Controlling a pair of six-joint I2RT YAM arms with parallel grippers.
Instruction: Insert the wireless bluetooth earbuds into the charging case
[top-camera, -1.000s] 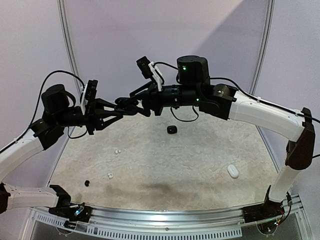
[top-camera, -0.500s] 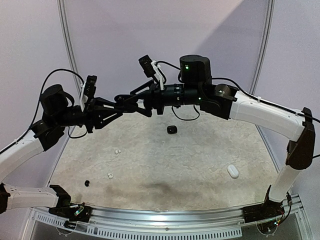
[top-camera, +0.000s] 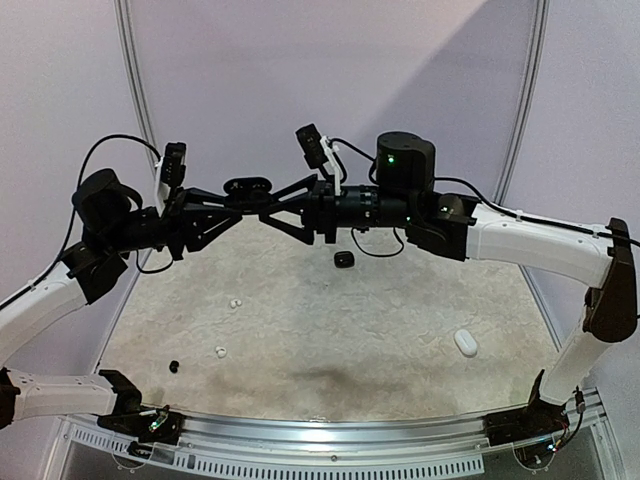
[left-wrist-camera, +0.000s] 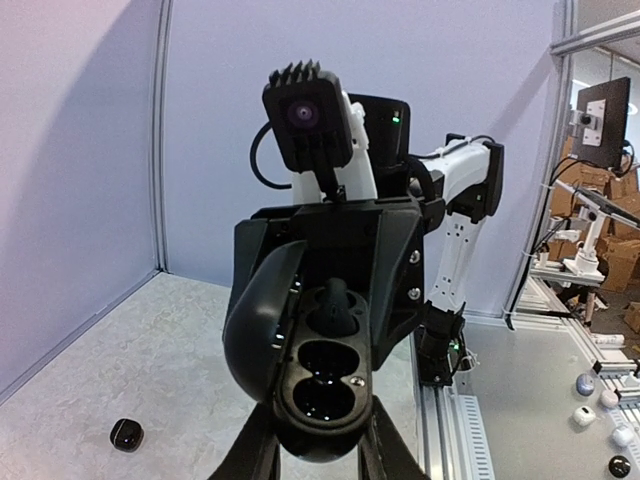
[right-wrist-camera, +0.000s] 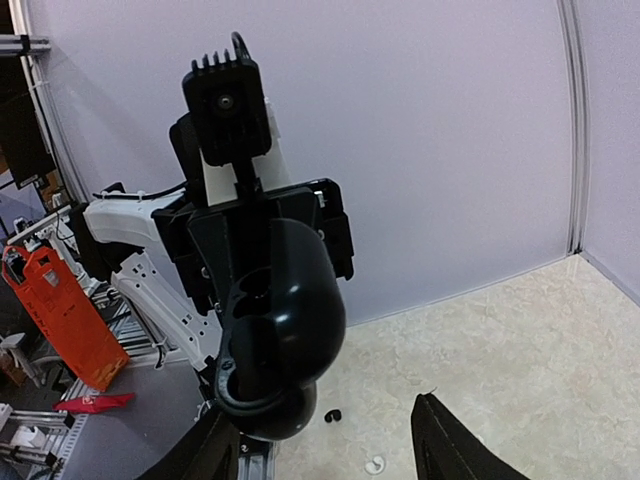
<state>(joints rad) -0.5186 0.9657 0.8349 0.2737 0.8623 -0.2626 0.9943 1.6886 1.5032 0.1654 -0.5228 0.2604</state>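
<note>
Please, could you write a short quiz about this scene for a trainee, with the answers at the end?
1. Which arm holds the open black charging case in the air? A) left B) right C) neither
2. True or false: the white case lies on the table, on the right arm's side.
3. Fill in: the jaws of the right end effector are ____ (open or shut).
Key: 1 A, the left end effector grips it; 2 true; 3 open.
</note>
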